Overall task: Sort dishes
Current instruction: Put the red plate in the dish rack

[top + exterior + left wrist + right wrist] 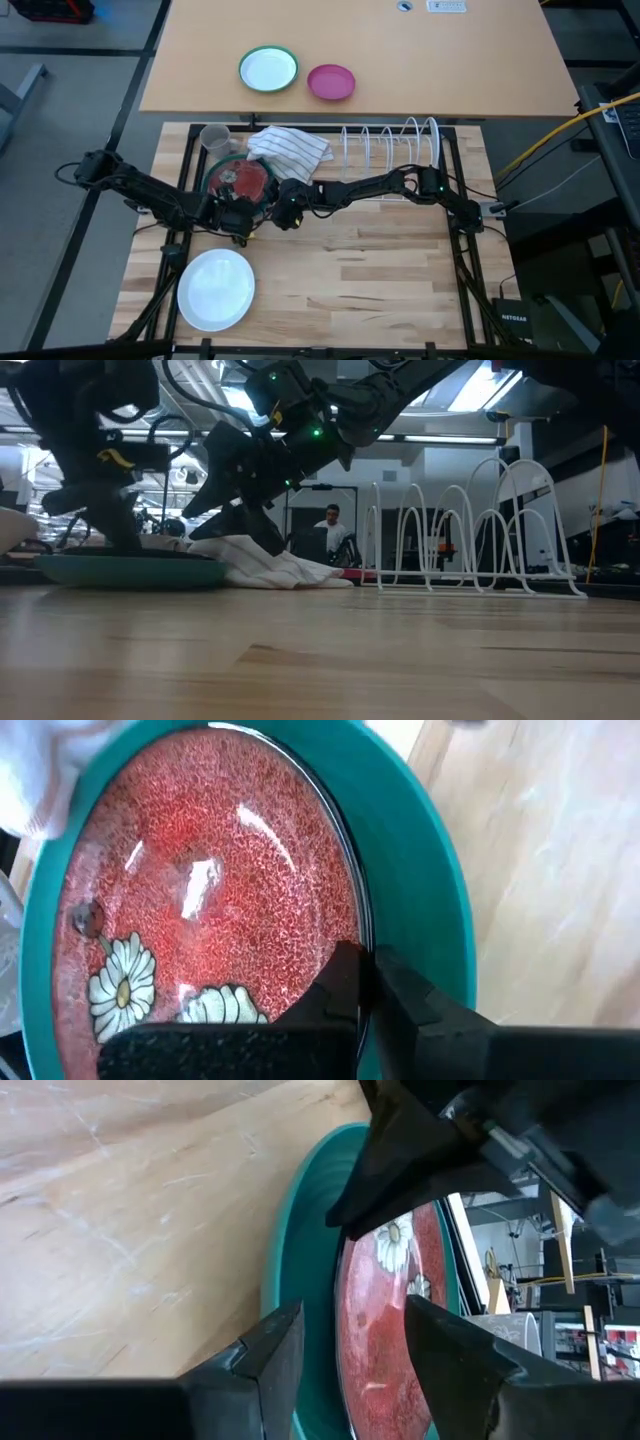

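A red-brown glossy plate with daisies (210,870) lies in a dark green plate (420,870) at the table's left middle (240,182). My left gripper (365,965) is shut on the red plate's near-right rim (238,218). My right gripper (350,1325) is open just right of the plates (282,205), one finger over the green rim and one over the red plate; I cannot tell whether it touches them. A large white plate (215,288) lies flat near the table's front left. My left gripper pinches the red plate's rim (358,935) between its two fingers, one finger (335,985) on the plate's upper face and the other (400,985) on the outer side over the green plate. The fingers come from the table's near side.
A white wire dish rack (392,150) stands at the back right, a striped cloth (290,150) beside the plates, and a cup (215,137) at the back left. On the far table lie a green-rimmed white plate (268,69) and a pink bowl (331,82). Bare wood lies front right.
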